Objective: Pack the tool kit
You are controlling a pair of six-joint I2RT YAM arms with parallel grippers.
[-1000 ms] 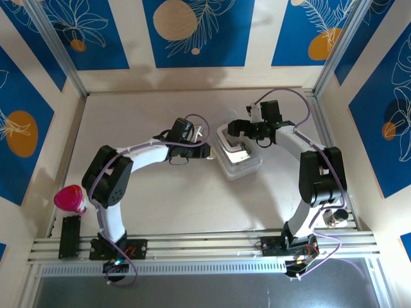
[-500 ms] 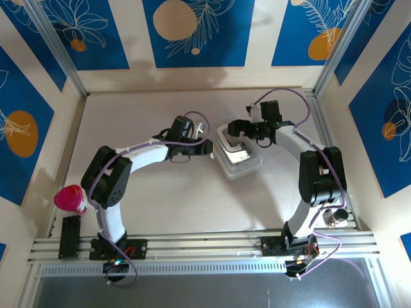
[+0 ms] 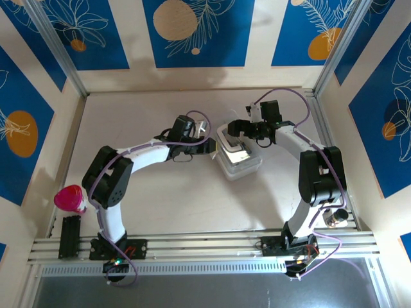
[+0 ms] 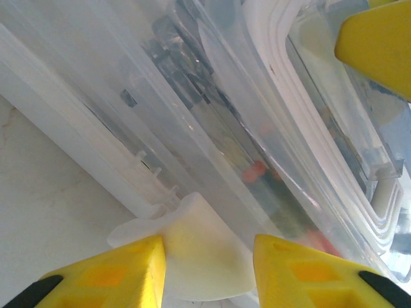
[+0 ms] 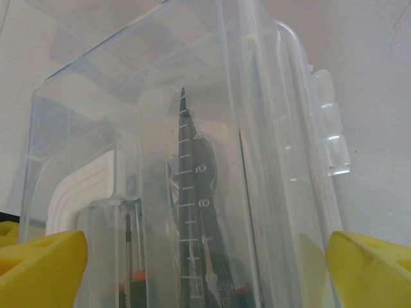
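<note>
The tool kit's clear plastic case (image 3: 241, 163) lies at mid-table. My left gripper (image 3: 212, 147) is at its left side. In the left wrist view that gripper (image 4: 209, 247) is part open at the case's white latch tab (image 4: 199, 263), a yellow finger (image 4: 115, 276) near each edge. My right gripper (image 3: 235, 128) is at the case's far end. In the right wrist view its jaws (image 5: 205, 242) stand wide with the case (image 5: 128, 96) between them. Inside show a dark tool (image 5: 192, 212), orange-collared screwdrivers (image 5: 136, 277) and the white handle (image 5: 77, 192).
A pink cup (image 3: 69, 199) and a black block (image 3: 69, 236) sit at the near left edge. A metal cylinder (image 3: 335, 218) stands by the right arm's elbow. Aluminium rails (image 3: 205, 245) run along the front, and walls close the other sides.
My left gripper has slid a little to the right, up against the case's left side. The right arm and the case have stayed put.
</note>
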